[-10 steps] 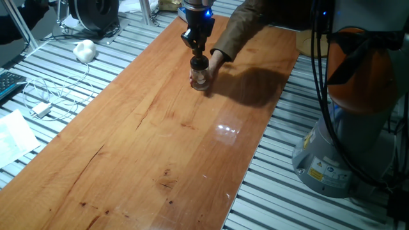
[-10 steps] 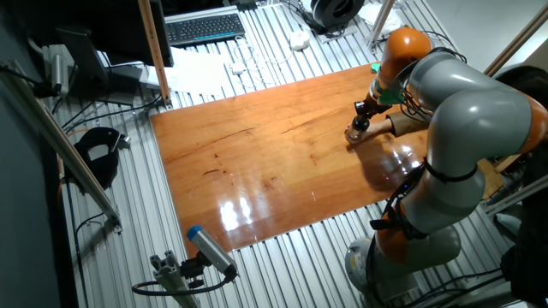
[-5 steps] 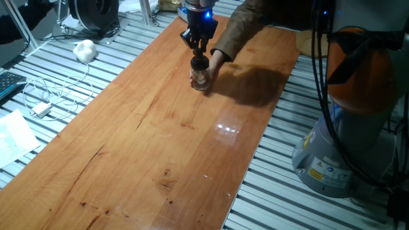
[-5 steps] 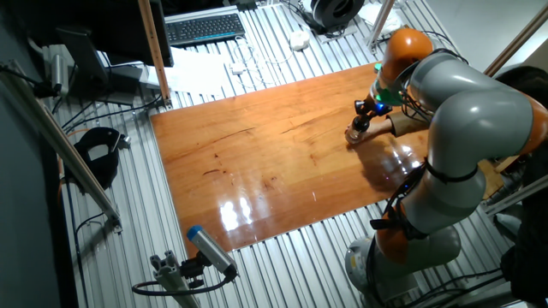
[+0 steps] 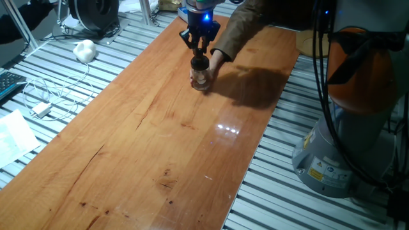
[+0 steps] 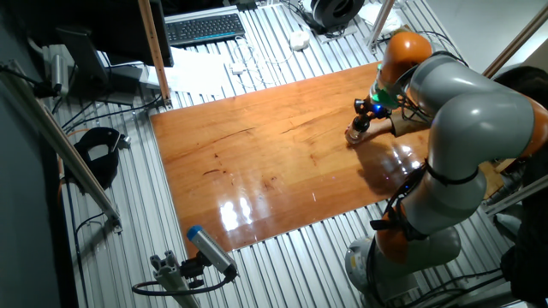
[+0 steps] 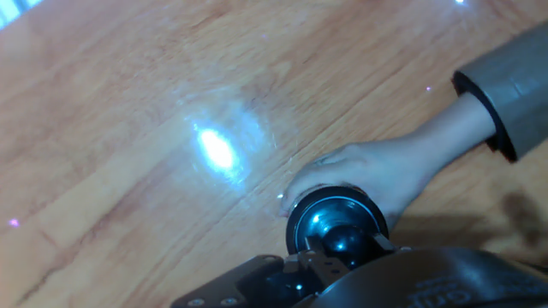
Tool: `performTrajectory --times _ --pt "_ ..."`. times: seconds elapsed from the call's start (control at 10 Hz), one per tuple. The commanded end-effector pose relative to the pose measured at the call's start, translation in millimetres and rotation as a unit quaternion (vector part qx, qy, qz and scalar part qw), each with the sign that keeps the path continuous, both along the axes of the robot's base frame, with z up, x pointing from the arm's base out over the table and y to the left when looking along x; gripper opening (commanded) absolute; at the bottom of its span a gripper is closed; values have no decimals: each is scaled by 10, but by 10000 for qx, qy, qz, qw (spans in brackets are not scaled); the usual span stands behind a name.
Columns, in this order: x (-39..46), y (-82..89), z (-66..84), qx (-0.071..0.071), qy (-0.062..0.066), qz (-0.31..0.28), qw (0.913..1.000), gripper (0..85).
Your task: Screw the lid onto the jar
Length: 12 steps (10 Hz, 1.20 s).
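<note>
Lid (image 7: 336, 224) and gripper (image 5: 200, 52) are lining up on one vertical axis: we are hanging straight above the cap, so the turn we are judging to come next is a spin about the upright line running down through the knob (image 7: 341, 241) and the jar (image 5: 200, 78). In the hand view we are looking straight down at that knob, sitting between our fingertips, with the cap's round rim ringing it. Our jaws are clenching the knob; the fingers are meeting it tightly in one fixed view and are small in the other (image 6: 360, 127).

The lid is sitting on top of the jar, near the far end of the table (image 5: 160, 128), and the jar is standing upright on the wood. The cap is black, glossy and round, throwing back a small highlight; the knob is a short rounded stub. The jar is clear glass, roughly cylindrical, with something pale showing through it.

A person's hand (image 7: 368, 175) is wrapping around the jar from the side, touching it and steadying it, with a grey-brown sleeve (image 7: 509, 81) trailing away. The table is varnished, reddish wood, smooth and reflective, showing glare patches.
</note>
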<state>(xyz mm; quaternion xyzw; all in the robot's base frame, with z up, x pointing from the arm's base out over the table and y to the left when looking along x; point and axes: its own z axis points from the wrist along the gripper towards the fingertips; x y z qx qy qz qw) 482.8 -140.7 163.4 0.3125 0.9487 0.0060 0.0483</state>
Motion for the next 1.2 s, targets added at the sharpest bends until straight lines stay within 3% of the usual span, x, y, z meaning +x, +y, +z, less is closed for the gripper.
performTrajectory --times 0.0,0.3,0.7,0.8,0.9,1.0,1.1 --pt "4 4 3 0 -45 -1219 9925 0" --pt "-4 32 -10 -114 -232 -1864 9821 0" --pt "-1 35 -11 -116 -79 -2010 9795 0" --pt "10 47 -7 -119 -18 -2037 9790 170" --pt "31 68 3 -134 31 -2078 9781 170" --pt "51 86 12 -137 52 -2102 9776 340" --pt "70 100 19 -147 65 -2103 9775 340"
